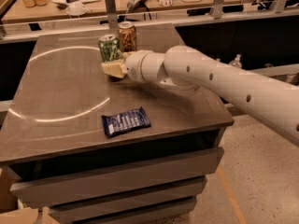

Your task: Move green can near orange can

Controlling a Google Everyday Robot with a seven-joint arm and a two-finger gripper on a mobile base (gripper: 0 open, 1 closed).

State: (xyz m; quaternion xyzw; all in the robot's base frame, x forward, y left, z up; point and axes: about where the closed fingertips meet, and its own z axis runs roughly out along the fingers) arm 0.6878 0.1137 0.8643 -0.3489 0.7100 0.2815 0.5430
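Observation:
The green can (109, 47) stands upright at the back middle of the grey table (60, 92), dark green with pale print and a silver top. My gripper (112, 68) is shut on its lower part, and its cream fingers (111, 69) hide the can's base. The orange can (127, 36) stands upright just behind and to the right of the green can, very close to it; I cannot tell whether they touch. My white arm (210, 78) reaches in from the right.
A blue snack packet (126, 121) lies flat near the table's front edge. A metal rail with a post (110, 6) runs behind the table, and a cluttered desk lies beyond it. A small bottle (236, 60) stands low at the right.

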